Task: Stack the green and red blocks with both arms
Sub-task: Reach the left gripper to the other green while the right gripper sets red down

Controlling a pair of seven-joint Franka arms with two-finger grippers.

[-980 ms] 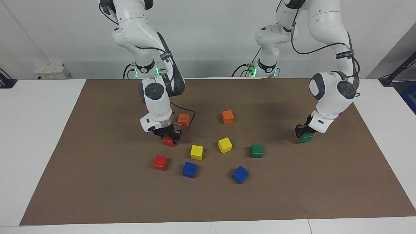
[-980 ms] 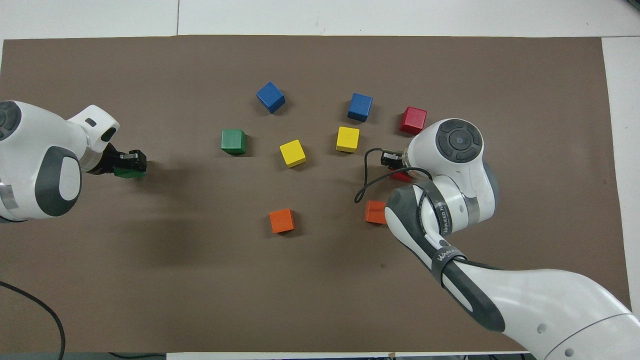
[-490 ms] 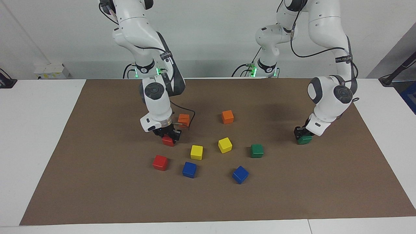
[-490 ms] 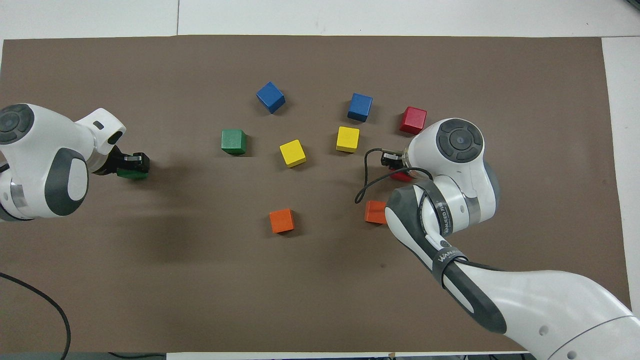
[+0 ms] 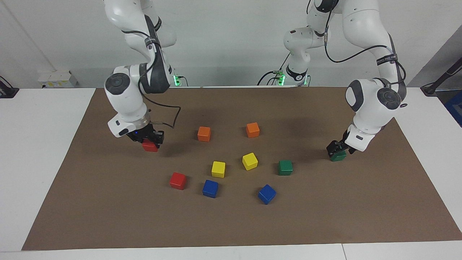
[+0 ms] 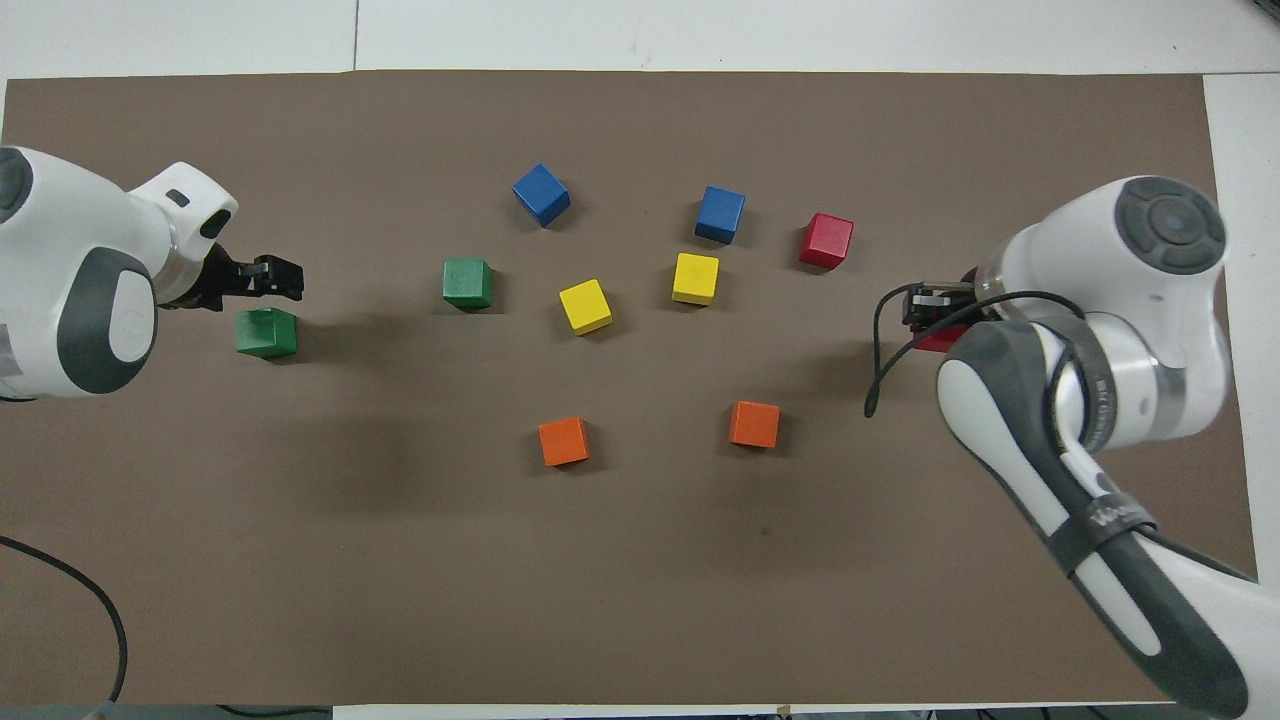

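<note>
My right gripper (image 5: 150,140) is shut on a red block (image 5: 149,146) and holds it low over the mat, toward the right arm's end; in the overhead view the gripper (image 6: 935,305) hides most of that block (image 6: 945,340). The second red block (image 5: 178,180) (image 6: 826,240) lies on the mat, farther from the robots. My left gripper (image 5: 335,147) (image 6: 272,278) is open, just above and apart from a green block (image 5: 338,156) (image 6: 266,333) that rests on the mat at the left arm's end. The second green block (image 5: 285,167) (image 6: 467,282) lies toward the middle.
Two yellow blocks (image 5: 218,169) (image 5: 249,161), two blue blocks (image 5: 210,188) (image 5: 266,194) and two orange blocks (image 5: 204,133) (image 5: 252,129) lie around the middle of the brown mat (image 5: 108,202). White table borders the mat.
My right gripper carried its red block away from the orange block toward the right arm's end. My left gripper let go of the green block and drew off it.
</note>
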